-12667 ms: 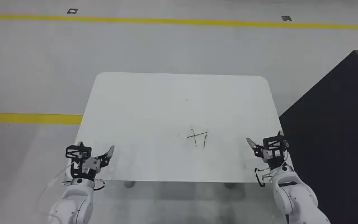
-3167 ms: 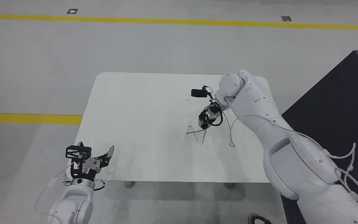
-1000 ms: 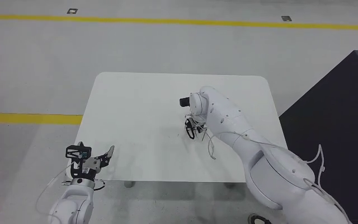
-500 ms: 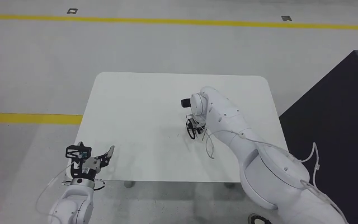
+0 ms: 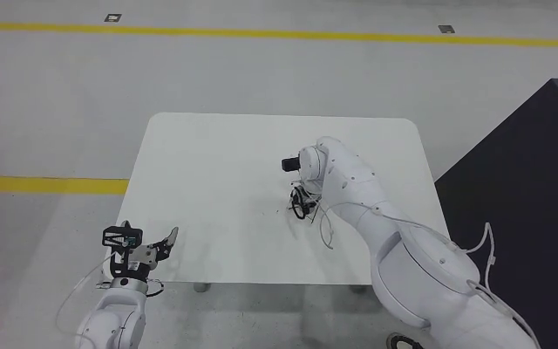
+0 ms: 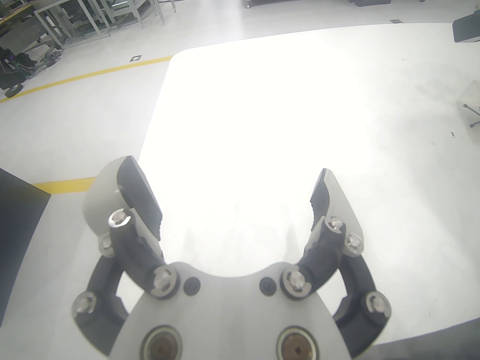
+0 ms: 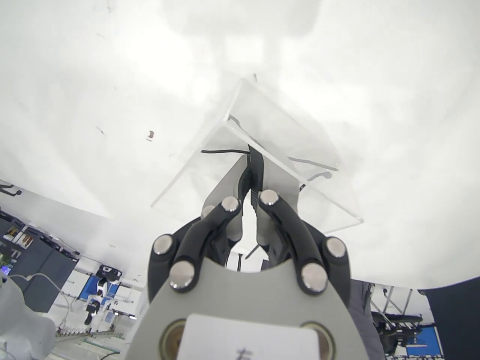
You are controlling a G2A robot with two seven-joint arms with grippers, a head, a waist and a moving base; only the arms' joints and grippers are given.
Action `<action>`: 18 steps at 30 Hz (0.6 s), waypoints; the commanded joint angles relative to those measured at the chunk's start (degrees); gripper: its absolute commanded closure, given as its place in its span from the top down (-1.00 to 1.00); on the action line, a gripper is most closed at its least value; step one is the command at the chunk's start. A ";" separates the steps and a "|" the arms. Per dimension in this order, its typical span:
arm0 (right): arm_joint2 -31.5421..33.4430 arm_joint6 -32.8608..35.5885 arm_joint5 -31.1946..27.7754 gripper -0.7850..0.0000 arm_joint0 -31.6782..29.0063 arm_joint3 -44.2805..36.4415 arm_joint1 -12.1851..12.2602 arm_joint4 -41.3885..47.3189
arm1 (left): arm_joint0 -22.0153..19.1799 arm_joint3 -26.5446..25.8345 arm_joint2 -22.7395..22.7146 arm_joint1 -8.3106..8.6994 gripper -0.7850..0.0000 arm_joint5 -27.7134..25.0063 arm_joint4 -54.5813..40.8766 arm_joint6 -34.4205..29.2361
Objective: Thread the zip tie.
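Note:
My right gripper (image 7: 252,161) is down at the middle of the white table (image 5: 218,166), shut on a thin black zip tie (image 7: 221,150). The tie runs sideways from the fingertips along a clear plastic angle piece (image 7: 273,121) that stands on the table. From above, the right gripper (image 5: 301,203) sits over the dark tangle of ties. My left gripper (image 6: 225,196) hangs open over the table's near left corner, nothing between its fingers; in the top view it is the left gripper (image 5: 145,250).
Short black marks or strips (image 7: 314,161) show through the clear piece. A thin white cable (image 5: 326,229) trails from the right arm over the table. Bare white surface (image 6: 285,106) stretches between the two grippers.
The right arm has swung from the table's near right edge out to the middle, come down on the ties and shut. Over the last second it barely shifted. The left arm has stayed still.

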 commanded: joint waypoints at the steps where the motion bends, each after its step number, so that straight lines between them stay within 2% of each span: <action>1: 0.35 0.71 -1.78 -1.00 0.20 0.10 0.09 0.41 | 0.00 0.00 0.00 0.00 1.00 0.00 0.00 0.00; 4: 1.53 2.70 -6.31 -1.00 0.89 0.99 0.59 2.30 | 0.00 0.00 0.00 0.00 1.00 0.00 0.00 0.00; 12: 6.73 13.04 -23.81 -1.00 3.45 4.70 3.50 11.72 | 0.00 0.00 0.00 0.00 1.00 0.00 0.00 0.00; 14: 7.63 12.80 -24.10 -1.00 3.32 3.92 4.29 13.70 | 0.00 0.00 0.00 0.00 1.00 0.00 0.00 0.00; 18: 8.91 13.83 -23.09 -1.00 1.88 -2.54 6.87 19.15 | 0.00 0.00 0.00 0.00 1.00 0.00 0.00 0.00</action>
